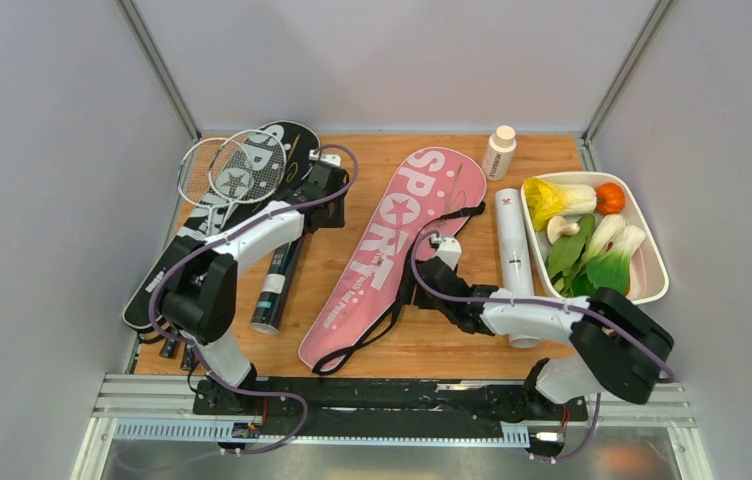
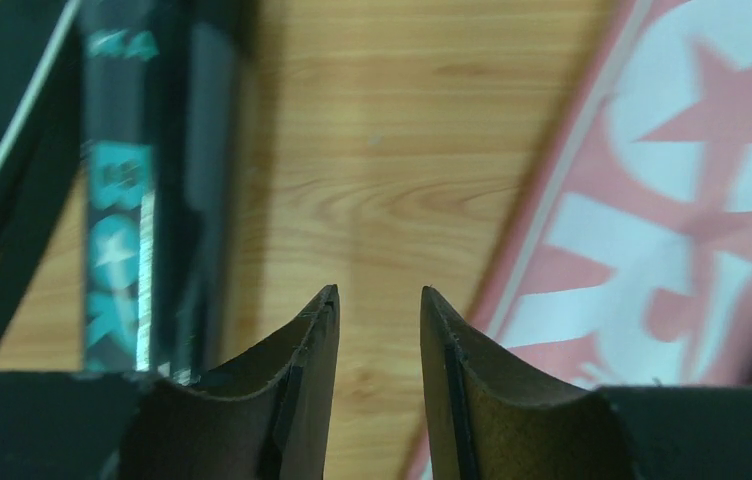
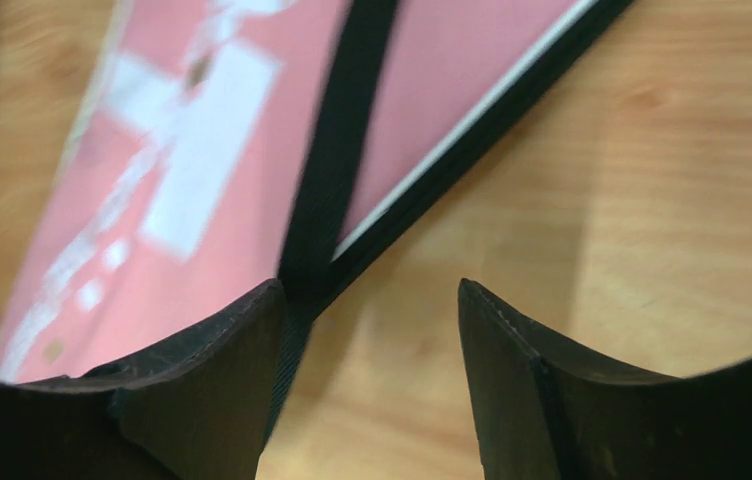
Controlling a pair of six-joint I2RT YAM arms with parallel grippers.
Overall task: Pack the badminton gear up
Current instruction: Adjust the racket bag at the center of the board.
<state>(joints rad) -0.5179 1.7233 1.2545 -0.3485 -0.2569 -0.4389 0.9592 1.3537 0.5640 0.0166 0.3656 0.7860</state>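
A pink "SPORT" racket bag [image 1: 392, 245] lies diagonally in the middle of the table. On the left lies a black "SPORT" bag [image 1: 152, 285], with two rackets [image 1: 227, 172] resting on its top. A black tube [image 1: 277, 285] lies between the two bags, and a white tube [image 1: 514, 255] lies right of the pink one. My left gripper [image 1: 330, 210] [image 2: 379, 290] hangs open over bare wood, between the black tube [image 2: 127, 200] and the pink bag [image 2: 672, 200]. My right gripper [image 1: 442, 255] [image 3: 370, 283] is open and empty at the pink bag's [image 3: 202, 150] right edge, its left finger by the black strap [image 3: 337, 150].
A small white bottle [image 1: 499, 152] stands at the back. A white tray [image 1: 654, 275] of toy vegetables sits at the right edge. Grey walls close in the table on the left, back and right.
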